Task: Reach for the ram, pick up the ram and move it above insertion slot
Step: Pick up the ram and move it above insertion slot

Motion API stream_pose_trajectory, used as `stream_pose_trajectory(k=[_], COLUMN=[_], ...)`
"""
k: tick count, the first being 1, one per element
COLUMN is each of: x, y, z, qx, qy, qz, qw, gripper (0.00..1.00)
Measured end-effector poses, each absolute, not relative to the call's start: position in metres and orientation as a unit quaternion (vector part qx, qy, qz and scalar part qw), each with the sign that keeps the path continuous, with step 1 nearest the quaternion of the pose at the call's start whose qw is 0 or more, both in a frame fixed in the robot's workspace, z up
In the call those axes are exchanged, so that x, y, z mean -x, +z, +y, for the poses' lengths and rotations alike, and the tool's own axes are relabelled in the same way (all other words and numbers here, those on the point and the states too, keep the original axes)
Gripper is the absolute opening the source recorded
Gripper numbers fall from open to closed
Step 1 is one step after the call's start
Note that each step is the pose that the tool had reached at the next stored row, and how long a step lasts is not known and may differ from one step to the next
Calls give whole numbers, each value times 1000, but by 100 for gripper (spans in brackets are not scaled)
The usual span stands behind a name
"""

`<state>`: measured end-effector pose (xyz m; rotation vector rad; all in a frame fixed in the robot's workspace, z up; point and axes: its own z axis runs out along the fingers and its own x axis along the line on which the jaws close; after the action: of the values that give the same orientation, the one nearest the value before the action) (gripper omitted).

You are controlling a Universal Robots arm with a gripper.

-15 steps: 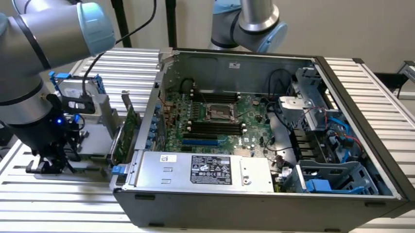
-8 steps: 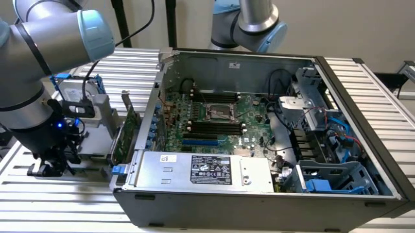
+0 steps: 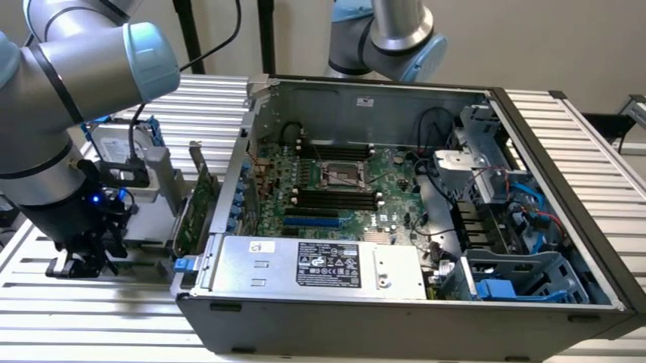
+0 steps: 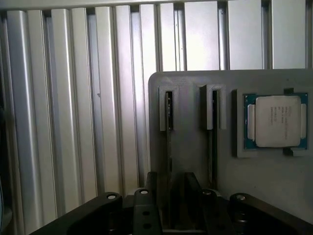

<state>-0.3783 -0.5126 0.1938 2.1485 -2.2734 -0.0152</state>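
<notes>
1. Jaws stand apart — the two dark fingers (image 4: pixel 150 191) flank a narrow slot in the grey tray (image 4: pixel 190 83), and I can make out no contact with anything.
2. Gripper (image 4: pixel 171 196) hangs low, just over one end of that tray, pointing down at it.
3. Ram (image 4: pixel 169 115) sits edge-on in the slot that runs between the fingers. It is not lifted, and only its thin upper edge shows, dark with a hint of green.
4. Second stick (image 4: pixel 213 115) stands in the neighbouring slot, parallel to the ram and just beside it.
5. Processor (image 4: pixel 276 120) lies flat in a square recess of the tray, on the far side of the second stick from the ram — metal lid up, blue-green border around it.
6. Table (image 4: pixel 73 122) of ribbed aluminium slats carries the tray.
7. Arm (image 3: pixel 60 113) comes down at the exterior view's left, with a small blue light glowing near its wrist.
8. Card (image 3: pixel 202 200), green and upright, stands between the arm and the case (image 3: pixel 404 321).
9. Case lies open on the table, well apart from the gripper. The motherboard (image 3: pixel 349 178) faces up inside, with a power supply (image 3: pixel 313 265) at the near edge.
10. Memory slots (image 3: pixel 333 200), long and black, run across the motherboard just beside the square socket.
11. Second arm (image 3: pixel 389 38) rises behind the case.
</notes>
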Motion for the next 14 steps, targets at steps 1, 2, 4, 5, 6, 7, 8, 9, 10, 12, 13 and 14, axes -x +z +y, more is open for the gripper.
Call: stream_pose_trajectory(k=[1, 2, 4, 5, 6, 7, 8, 9, 10, 12, 13, 14], x=[378, 378, 377, 377, 377, 377, 377, 377, 377, 377, 377, 377], y=[194, 194, 194, 194, 194, 194, 193, 193, 193, 193, 193, 193], z=[-513, -513, -513, -513, -513, -513, -513, -513, -513, -513, -513, -513], qx=[-687, -687, -688, -688, -688, -688, -688, -688, -689, -689, -690, -690], qy=[-5, -5, -5, -5, -5, -5, -5, -5, -5, -5, -5, -5], qz=[-727, -726, -726, -726, -726, -726, -725, -725, -725, -724, -724, -724], qw=[7, 7, 7, 7, 7, 7, 7, 7, 7, 7, 7, 7], gripper=[36, 36, 34, 34, 27, 27, 27, 27, 27, 27, 25, 25])
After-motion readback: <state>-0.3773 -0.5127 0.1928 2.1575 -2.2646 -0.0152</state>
